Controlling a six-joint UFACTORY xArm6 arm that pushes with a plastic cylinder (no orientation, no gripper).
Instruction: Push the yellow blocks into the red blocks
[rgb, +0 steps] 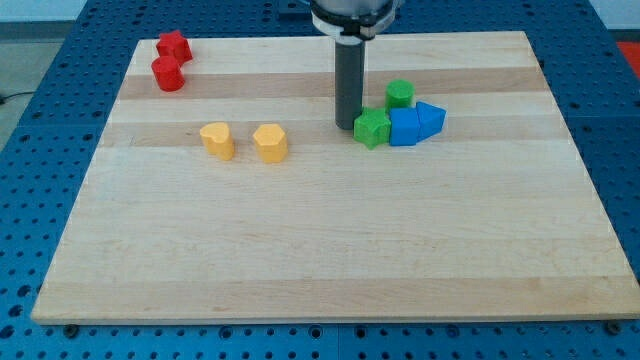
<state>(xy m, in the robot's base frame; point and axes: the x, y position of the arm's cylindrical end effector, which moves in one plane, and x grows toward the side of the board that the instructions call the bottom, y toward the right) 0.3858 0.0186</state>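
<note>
In the camera view, my tip (347, 125) rests on the wooden surface (330, 240) just to the view's left of the green star block (372, 128); the arm ends in a bare rod, so no jaws show and I cannot tell any jaw state. Taking my tip as landmark, the yellow heart block (217, 140) and the yellow hexagonal block (270, 143) lie to its left and slightly lower, apart from each other. The red star block (173, 45) and red cylinder (168, 73) sit touching, far to its upper left, while the green cylinder (400, 94), blue cube (405, 127) and blue wedge block (431, 118) cluster just right of it.

My tip (347, 126) sits at about one o'clock from board centre, rod (349, 85) standing straight up, mount at twelve o'clock.
</note>
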